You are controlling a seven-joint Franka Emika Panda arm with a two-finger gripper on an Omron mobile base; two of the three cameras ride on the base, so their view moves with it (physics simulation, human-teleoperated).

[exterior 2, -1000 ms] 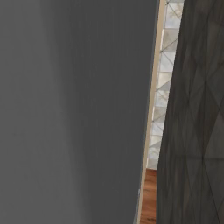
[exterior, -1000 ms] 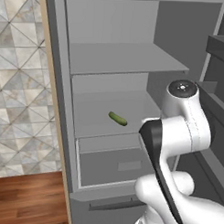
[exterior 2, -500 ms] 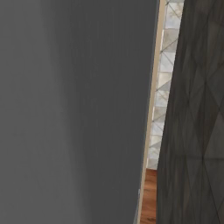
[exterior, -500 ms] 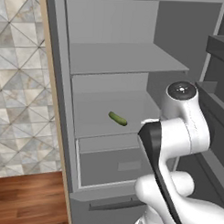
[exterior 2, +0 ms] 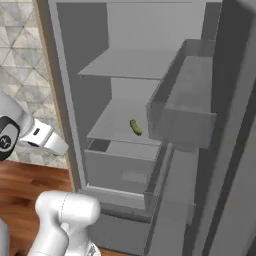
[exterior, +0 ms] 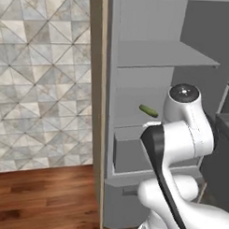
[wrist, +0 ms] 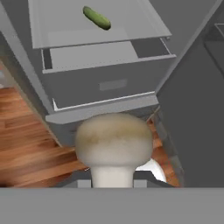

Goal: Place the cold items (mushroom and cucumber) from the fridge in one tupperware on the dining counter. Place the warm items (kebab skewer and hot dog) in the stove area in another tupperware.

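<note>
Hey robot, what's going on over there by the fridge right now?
Fingers shut on the mushroom, held up outside the open fridge. Cucumber lying on a middle shelf. Nothing blocking the way to it.

A wall point(exterior: 43, 72) covered in pale grey-and-beige tiles cut into triangles takes up the left side of the left base view — the same tiling point(exterior 2: 20, 60) shows at the far left of the right base view. Below it lies a floor point(exterior: 43, 198) of reddish-brown wood planks with a visible grain. In the hand view that wood floor point(wrist: 26, 144) appears at the lower left — warm brown, running in long boards.
</note>
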